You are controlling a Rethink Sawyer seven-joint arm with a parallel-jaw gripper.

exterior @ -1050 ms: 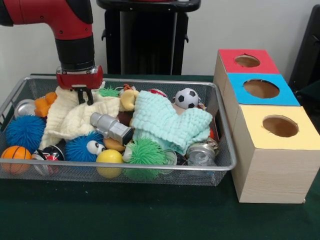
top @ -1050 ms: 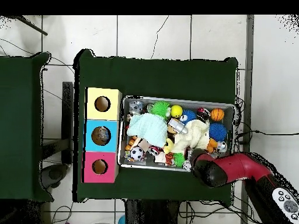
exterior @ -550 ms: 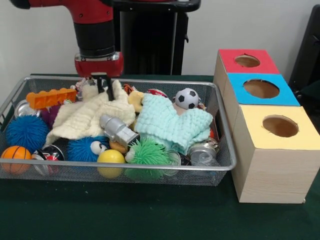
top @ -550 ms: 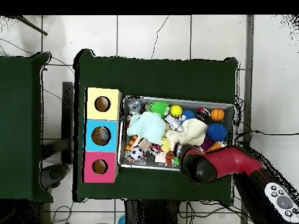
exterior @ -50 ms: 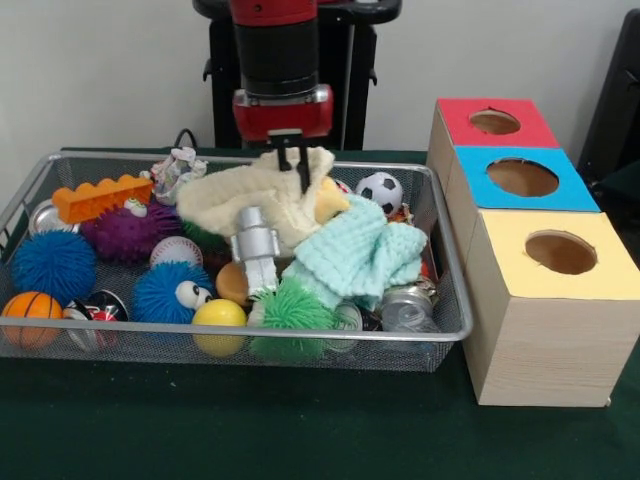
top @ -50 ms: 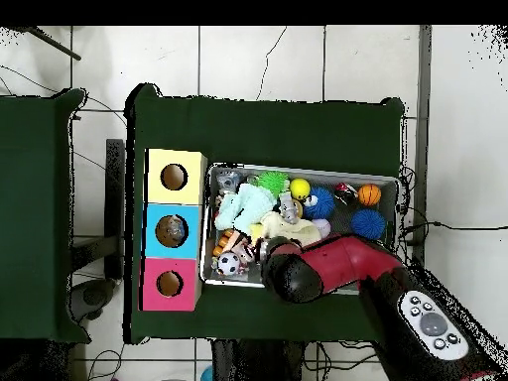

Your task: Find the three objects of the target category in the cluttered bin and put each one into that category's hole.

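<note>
Well, the end effector (exterior @ -50 ms: 293, 160) pinched the cream cloth (exterior @ -50 ms: 262, 196), bunched at the wire bin's (exterior @ -50 ms: 449, 270) twelve o'clock.

A dark green bench (exterior @ -50 ms: 300, 440) fills the lower part of the front view. Behind it, at top centre, stands a black stand (exterior @ -50 ms: 345, 80) against a pale wall (exterior @ -50 ms: 90, 70). In the overhead view a white tiled floor (top @ -50 ms: 258, 60) surrounds the bench, and a second green bench (top @ -50 ms: 35, 218) sits at the left edge.
</note>
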